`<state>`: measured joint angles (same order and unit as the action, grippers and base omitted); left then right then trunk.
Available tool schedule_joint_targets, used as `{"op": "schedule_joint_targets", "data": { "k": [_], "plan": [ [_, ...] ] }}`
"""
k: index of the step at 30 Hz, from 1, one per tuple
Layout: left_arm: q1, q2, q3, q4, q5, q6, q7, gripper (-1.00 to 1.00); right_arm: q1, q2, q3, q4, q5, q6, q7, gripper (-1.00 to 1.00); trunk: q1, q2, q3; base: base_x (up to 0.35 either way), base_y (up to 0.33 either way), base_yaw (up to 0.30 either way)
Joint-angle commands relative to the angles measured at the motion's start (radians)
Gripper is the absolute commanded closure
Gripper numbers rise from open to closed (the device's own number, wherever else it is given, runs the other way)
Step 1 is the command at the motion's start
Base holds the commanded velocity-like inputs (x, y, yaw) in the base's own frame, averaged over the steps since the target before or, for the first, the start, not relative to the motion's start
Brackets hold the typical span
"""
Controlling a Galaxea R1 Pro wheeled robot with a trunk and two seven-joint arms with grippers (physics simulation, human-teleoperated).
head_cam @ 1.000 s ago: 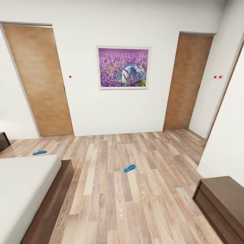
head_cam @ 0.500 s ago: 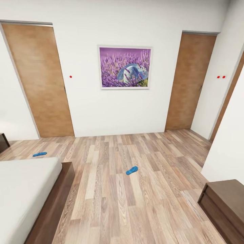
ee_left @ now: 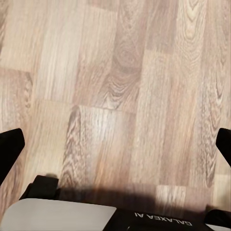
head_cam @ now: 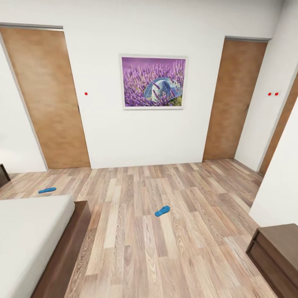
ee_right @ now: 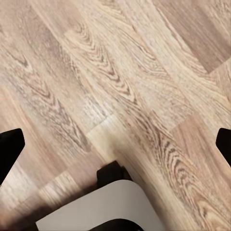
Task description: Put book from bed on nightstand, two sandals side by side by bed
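Note:
Two bright blue sandals lie apart on the wood-plank floor: one sandal (head_cam: 162,211) in the middle of the room, the other sandal (head_cam: 47,190) beyond the far end of the bed. The bed (head_cam: 62,252), with a dark brown frame and light-grey mattress, fills the lower left of the head view. The book is out of view. A low dark-brown cabinet (head_cam: 276,250) that looks like a nightstand stands at the lower right. My left gripper (ee_left: 115,149) and right gripper (ee_right: 115,144) both hang open over bare floor planks, nothing between the fingers.
A white wall ahead carries a purple lavender picture (head_cam: 153,82) between two light-brown doors (head_cam: 47,99) (head_cam: 234,97). Another dark cabinet corner (head_cam: 3,174) peeks in at the far left. A white wall (head_cam: 279,182) juts in on the right. Open floor lies between bed and cabinet.
The whole head view has shifted a little, so the camera has moved; the middle sandal and the cabinet at the lower right sit slightly lower and further right in the picture. Nothing on the floor has moved itself.

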<state>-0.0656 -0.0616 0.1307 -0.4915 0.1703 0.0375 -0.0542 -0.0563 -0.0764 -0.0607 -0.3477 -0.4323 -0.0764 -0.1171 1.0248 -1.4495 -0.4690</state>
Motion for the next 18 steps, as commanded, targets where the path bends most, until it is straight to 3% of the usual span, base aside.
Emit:
{"op": "schedule_joint_targets", "data": {
  "k": [1,18],
  "plan": [
    [0.0,-0.001,0.005,-0.001,0.009,0.004,-0.006,-1.0,0.0,0.0,0.001,0.0,-0.011,-0.003,-0.001,-1.0,0.0,0.0,-0.001,0.13,0.002,0.0],
    [0.0,-0.001,-0.001,-0.001,0.009,0.004,-0.006,-1.0,0.0,0.002,-0.003,0.002,-0.016,-0.007,-0.002,-1.0,0.0,0.0,-0.001,0.129,0.0,0.0]
  ]
}}
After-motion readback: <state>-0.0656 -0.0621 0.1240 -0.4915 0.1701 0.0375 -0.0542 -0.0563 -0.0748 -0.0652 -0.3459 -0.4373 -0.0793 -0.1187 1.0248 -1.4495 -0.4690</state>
